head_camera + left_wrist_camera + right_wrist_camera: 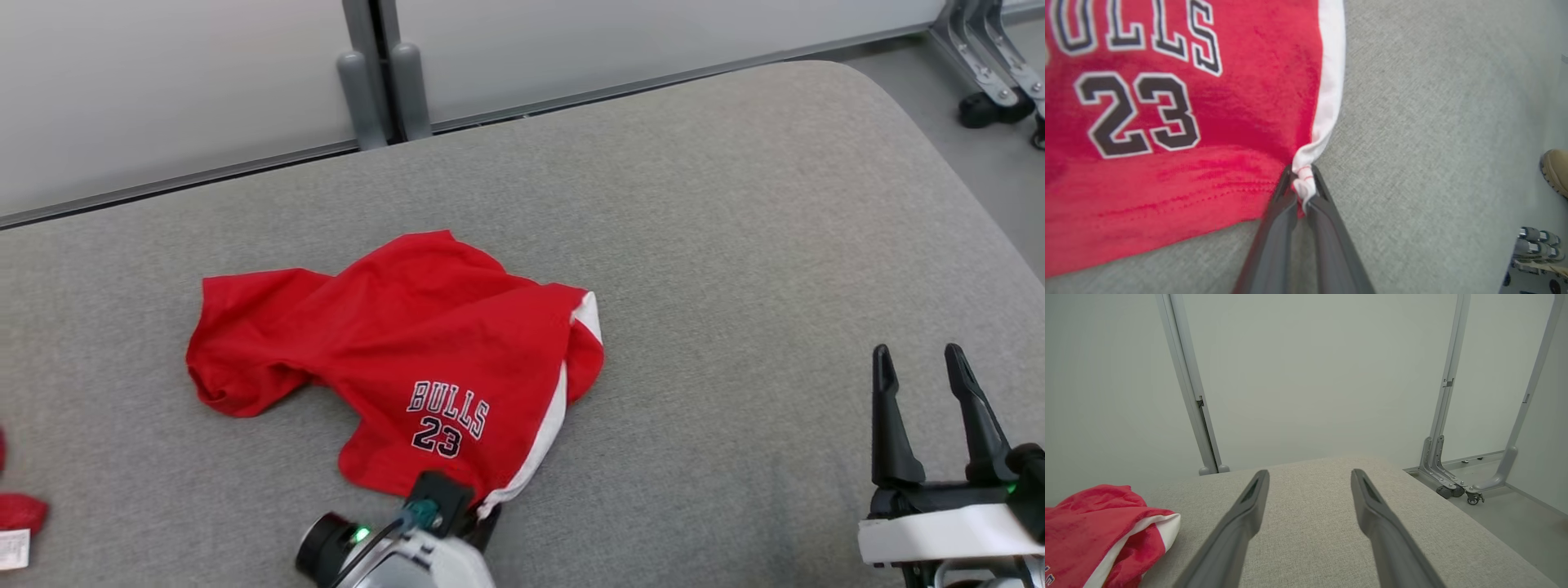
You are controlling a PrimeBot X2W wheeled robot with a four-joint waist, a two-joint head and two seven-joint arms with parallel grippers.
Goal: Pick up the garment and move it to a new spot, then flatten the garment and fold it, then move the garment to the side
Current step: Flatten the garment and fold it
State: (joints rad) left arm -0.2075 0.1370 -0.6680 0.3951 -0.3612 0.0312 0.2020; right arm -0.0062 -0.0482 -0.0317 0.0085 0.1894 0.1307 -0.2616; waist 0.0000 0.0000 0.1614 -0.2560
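Clenches the left gripper (1303,174) on the white-striped corner of the red shirt (392,343); holds the right gripper (917,357) released, well apart.

The garment (392,343) lies on the tabletop (735,245), left of centre. At its near edge sits the left tool (1303,179), pinched onto the hem at the near-right corner. The right tool (922,367) hangs well off to the right, apart from the garment, fingers spread. Behind the tabletop runs a partition (163,82). A wheeled frame (989,108) stands on the floor (922,90), far right. Another piece of cloth (18,514) lies at the tabletop's left edge.
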